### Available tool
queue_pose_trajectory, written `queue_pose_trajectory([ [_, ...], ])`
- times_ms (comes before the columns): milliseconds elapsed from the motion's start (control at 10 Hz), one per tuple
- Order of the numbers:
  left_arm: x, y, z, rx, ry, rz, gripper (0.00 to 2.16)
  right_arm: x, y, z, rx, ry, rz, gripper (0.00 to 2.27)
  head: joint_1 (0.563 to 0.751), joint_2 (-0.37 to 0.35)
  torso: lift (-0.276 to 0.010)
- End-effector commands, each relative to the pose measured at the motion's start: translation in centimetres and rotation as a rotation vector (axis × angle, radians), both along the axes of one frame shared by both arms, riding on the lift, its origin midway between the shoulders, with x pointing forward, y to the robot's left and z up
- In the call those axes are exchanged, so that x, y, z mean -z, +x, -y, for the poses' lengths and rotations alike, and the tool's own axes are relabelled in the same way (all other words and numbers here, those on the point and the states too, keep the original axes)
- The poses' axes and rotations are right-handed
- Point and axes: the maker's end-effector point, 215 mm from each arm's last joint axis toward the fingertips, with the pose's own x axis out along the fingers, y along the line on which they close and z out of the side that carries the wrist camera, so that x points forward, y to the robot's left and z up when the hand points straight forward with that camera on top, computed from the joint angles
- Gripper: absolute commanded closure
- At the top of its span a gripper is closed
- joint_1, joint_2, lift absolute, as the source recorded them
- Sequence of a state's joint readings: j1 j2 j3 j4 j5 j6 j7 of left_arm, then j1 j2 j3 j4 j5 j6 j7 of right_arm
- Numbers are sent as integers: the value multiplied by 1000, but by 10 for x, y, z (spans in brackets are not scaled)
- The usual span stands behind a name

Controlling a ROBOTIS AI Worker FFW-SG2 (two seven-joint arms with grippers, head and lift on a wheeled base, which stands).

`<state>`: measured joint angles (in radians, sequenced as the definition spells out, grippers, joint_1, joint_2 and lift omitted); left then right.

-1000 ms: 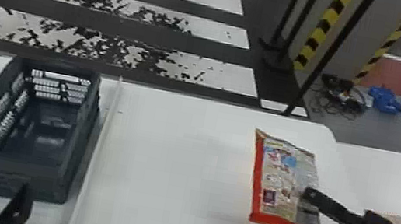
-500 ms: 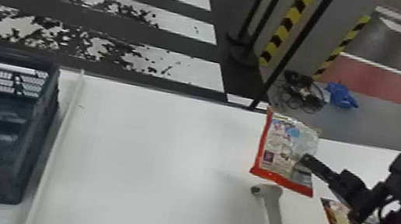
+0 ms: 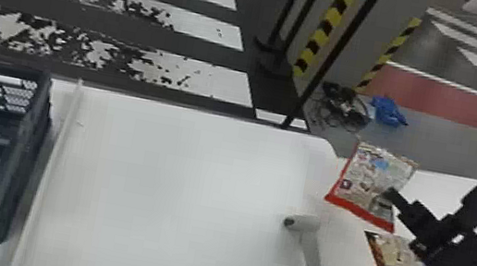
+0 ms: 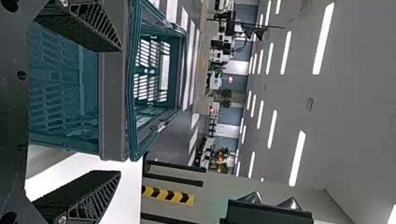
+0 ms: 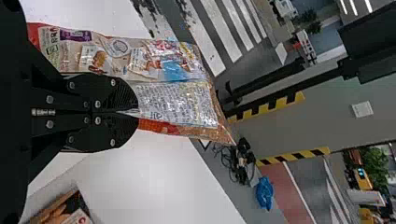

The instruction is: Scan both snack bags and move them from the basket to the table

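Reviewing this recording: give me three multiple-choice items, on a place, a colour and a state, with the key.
1. Where is the scanner?
A) In the basket
B) On the floor
C) On the white table

2. What colour is the strip along the lower edge of the held snack bag?
A) Red
B) Green
C) Black

3. How are the left end effector's fingers?
A) Pressed together
B) Spread apart
C) Closed on a snack bag

Key:
1 C: the head view shows it lying on the tabletop.
2 A: a red band edges the bag there in the head view.
3 B: the left wrist view shows a wide gap between them.
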<state>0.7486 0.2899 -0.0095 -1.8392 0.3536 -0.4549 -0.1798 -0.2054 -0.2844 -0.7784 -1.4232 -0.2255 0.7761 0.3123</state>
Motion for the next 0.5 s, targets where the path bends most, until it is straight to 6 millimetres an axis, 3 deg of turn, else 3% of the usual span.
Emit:
queue_pose_trajectory([
  [0,-2,0,2,5,-2,4,53,5,-5,18,71,-22,9,2250,695,-350,-98],
  [400,-30,-2,10,34,-25,47,53,32,-34,73,291,-78,0,2250,695,-350,-98],
])
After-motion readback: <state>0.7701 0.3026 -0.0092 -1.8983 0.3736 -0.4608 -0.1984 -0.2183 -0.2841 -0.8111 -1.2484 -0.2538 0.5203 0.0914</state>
